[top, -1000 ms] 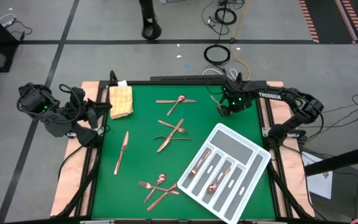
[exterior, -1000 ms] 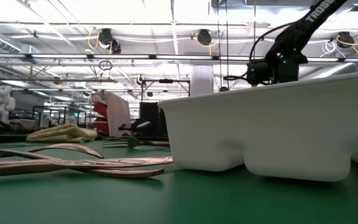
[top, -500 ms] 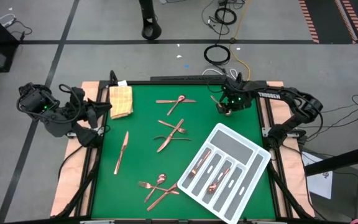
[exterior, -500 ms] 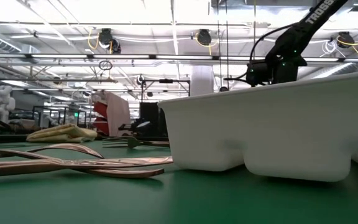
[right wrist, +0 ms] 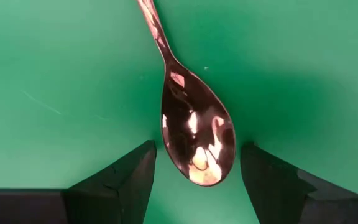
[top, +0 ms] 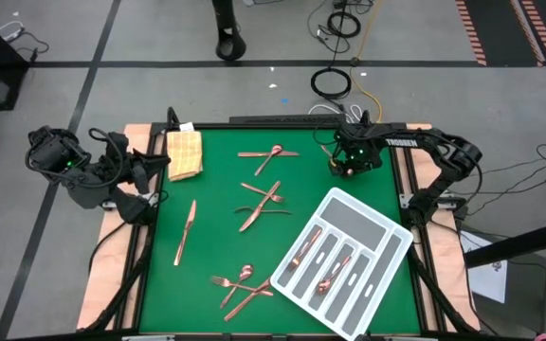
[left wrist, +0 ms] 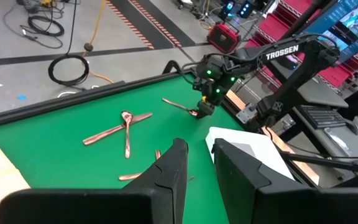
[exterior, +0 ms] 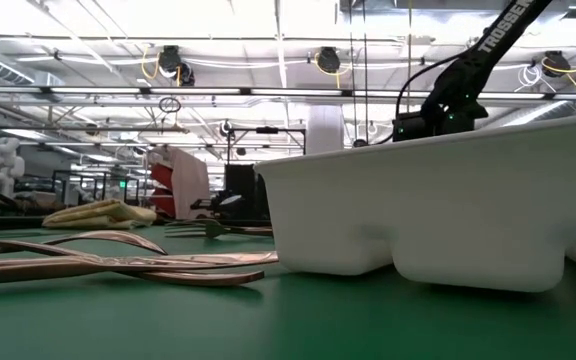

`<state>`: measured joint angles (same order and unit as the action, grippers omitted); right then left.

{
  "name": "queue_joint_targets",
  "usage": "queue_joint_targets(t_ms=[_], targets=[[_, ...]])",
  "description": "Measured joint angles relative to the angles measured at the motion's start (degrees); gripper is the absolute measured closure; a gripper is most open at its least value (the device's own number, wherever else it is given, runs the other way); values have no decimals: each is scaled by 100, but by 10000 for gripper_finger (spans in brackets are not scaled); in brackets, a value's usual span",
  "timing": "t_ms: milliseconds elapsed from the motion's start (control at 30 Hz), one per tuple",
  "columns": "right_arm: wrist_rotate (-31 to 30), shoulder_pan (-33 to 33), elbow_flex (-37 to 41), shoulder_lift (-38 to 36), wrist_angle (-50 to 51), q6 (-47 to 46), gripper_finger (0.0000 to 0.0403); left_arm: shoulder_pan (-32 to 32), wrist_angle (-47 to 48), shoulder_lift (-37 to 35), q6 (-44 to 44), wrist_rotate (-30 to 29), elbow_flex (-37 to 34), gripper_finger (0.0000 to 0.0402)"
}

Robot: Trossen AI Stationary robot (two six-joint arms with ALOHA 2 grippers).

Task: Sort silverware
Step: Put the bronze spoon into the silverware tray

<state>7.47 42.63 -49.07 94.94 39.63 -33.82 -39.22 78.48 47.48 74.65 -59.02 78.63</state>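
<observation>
Spoon bowl lies between the right gripper fingers, spread wide (right wrist view only); overhead, its arm bends toward the mat's far corner.

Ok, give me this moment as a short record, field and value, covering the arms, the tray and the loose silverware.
right gripper: at the table's far right corner, fingers open either side of a spoon bowl lying on the mat
left gripper: waiting at the table's left edge, holds nothing
tray: white, divided, angled at the near right, some silverware already in its slots
loose silverware: pair at far centre, crossed group mid-table, knife on the left, cluster at the near edge
yellow cloth: far left corner
</observation>
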Motion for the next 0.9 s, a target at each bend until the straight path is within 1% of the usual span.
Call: queue_joint_targets(t_ms=[167,500,633,867,900], targets=[[5,4,16,-91,-77,-18,186,0,-2,0,0,0,0,315],[108,7,-7,-110,-165,-61,227,0,-2,0,7,0,0,315],[126,7,-12,-109,-157,-61,271,0,-2,0,4,0,0,315],[219,1,-18,-115,-156,18,382,0,0,0,4,0,0,315],[231,0,-22,-120,-159,30,392,0,0,0,3,0,0,315]])
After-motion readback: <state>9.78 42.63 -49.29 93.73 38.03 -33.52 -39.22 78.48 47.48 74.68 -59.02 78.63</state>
